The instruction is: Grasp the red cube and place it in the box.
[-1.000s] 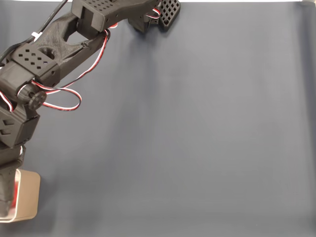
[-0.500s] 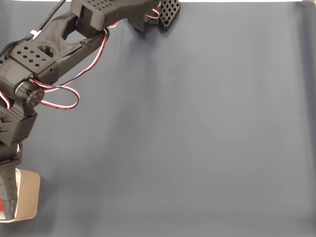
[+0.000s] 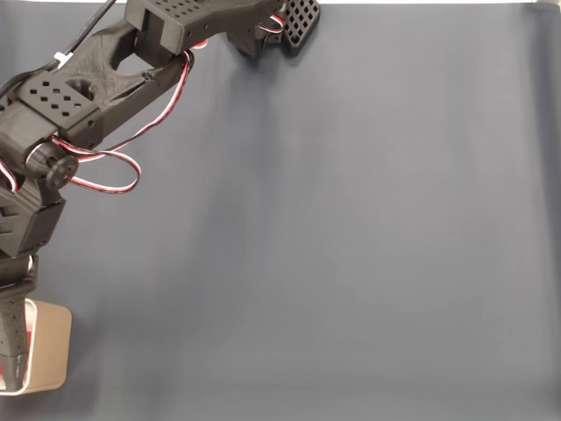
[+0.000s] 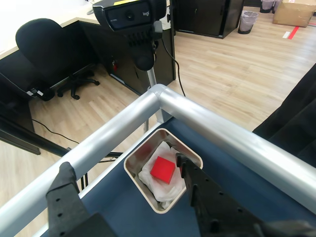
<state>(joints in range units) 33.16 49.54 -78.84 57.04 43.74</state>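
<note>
red cube (image 4: 163, 170) inside box (image 4: 134, 174), pincer (image 4: 126, 170) above

Looking down on the dark blue table mat (image 3: 351, 246), you see the black arm (image 3: 88, 96) reaching from the top edge along the left side, with red, white and black wires (image 3: 123, 167) looping beside its joint. The gripper (image 3: 13, 338) hangs over the tan box (image 3: 53, 351) at the lower left corner. A sliver of red (image 3: 29, 338) shows inside the box.
</note>
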